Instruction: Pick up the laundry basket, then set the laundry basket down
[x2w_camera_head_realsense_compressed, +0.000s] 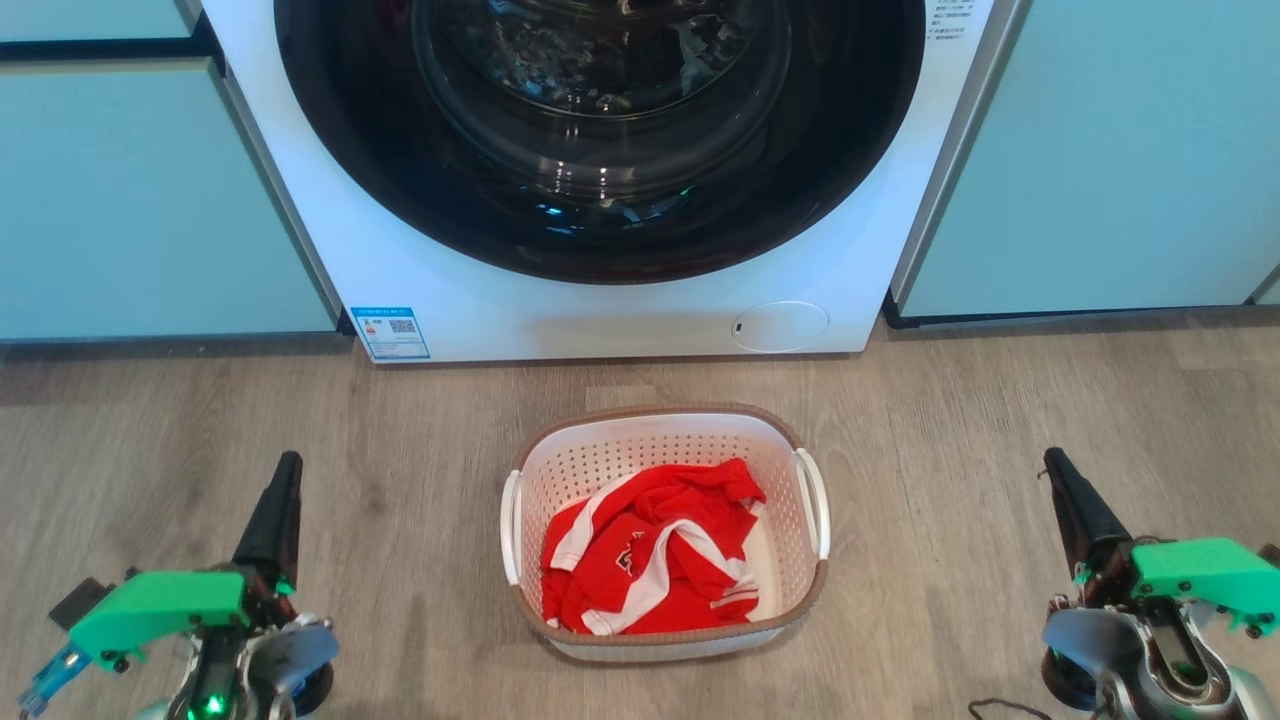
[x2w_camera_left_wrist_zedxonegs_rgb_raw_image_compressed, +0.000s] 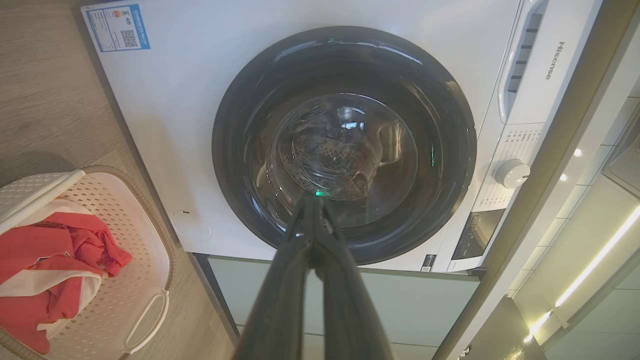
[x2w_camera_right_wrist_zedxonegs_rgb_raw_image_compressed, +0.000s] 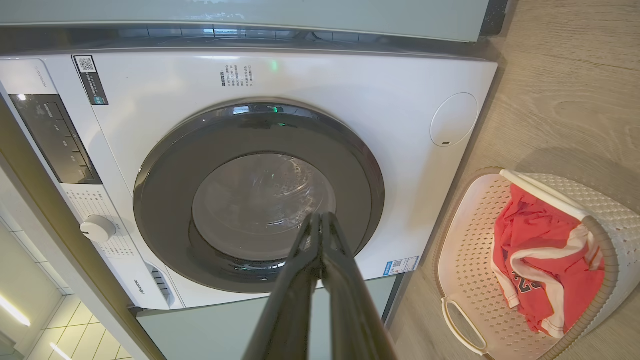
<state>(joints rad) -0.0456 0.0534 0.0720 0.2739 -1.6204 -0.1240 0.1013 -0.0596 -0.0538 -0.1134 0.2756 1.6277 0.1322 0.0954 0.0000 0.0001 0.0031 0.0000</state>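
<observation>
Here's the left gripper (x2w_camera_head_realsense_compressed: 288, 468), high over the wood-grain plank floor (x2w_camera_head_realsense_compressed: 420, 440), its two long dark fingers clenched tip to tip and grasping nothing; the left wrist view confirms it, the left gripper (x2w_camera_left_wrist_zedxonegs_rgb_raw_image_compressed: 314, 201) closed to a single point. Over on the other side, the right gripper (x2w_camera_head_realsense_compressed: 1053, 462) mirrors it, fingers pressed together and empty, and the right wrist view shows the right gripper (x2w_camera_right_wrist_zedxonegs_rgb_raw_image_compressed: 320, 218) just as tight. Between the two hands sits the small white perforated plastic laundry basket with the brown rim band (x2w_camera_head_realsense_compressed: 650, 445), flat on the floor, to the right of the left gripper and to the left of the right one, well apart from both. Neither hand touches it. From the left wrist the basket (x2w_camera_left_wrist_zedxonegs_rgb_raw_image_compressed: 150, 235) sits off to the side of the fingers, one white side handle (x2w_camera_left_wrist_zedxonegs_rgb_raw_image_compressed: 147, 320) nearest; from the right wrist the basket (x2w_camera_right_wrist_zedxonegs_rgb_raw_image_compressed: 465, 240) lies off to the other side. Inside it is a crumpled red and white garment (x2w_camera_head_realsense_compressed: 650, 555). Ahead of both sets of fingertips, beyond the basket, stands the white front-loading washing machine with the round dark glass door (x2w_camera_head_realsense_compressed: 450, 290), flanked by pale green cabinet fronts (x2w_camera_head_realsense_compressed: 130, 200).
</observation>
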